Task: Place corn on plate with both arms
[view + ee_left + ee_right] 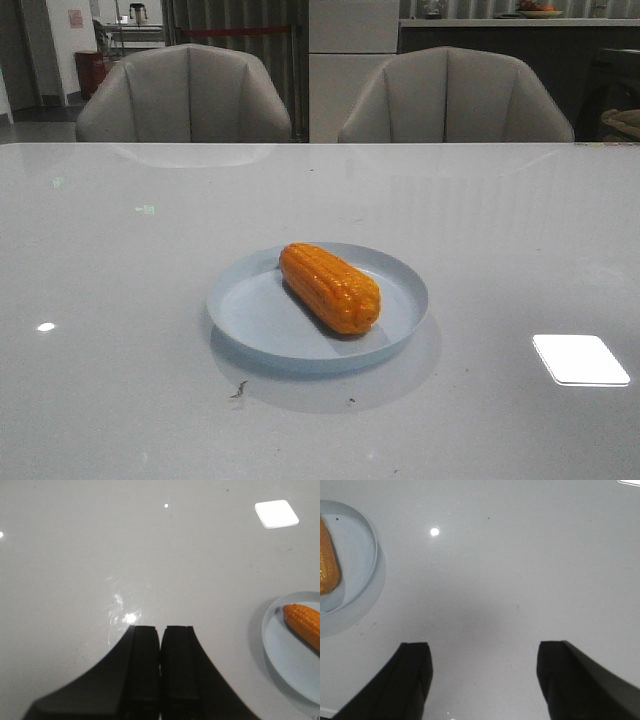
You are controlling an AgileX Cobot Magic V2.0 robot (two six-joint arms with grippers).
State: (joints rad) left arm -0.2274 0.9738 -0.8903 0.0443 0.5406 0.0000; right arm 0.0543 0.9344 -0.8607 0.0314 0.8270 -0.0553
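The orange-yellow corn (330,287) lies on its side across the pale blue plate (240,300) in the middle of the table. No gripper shows in the front view. My left gripper (160,630) is shut and empty over bare table, with the plate (290,660) and the corn's tip (305,622) off to one side. My right gripper (485,652) is open and empty over bare table; the plate (357,550) and part of the corn (327,570) show at the edge of its view.
The table (500,230) is glossy grey-white with light reflections (580,360). Two grey chairs (185,95) (455,100) stand behind its far edge. Small dark specks (238,390) lie in front of the plate.
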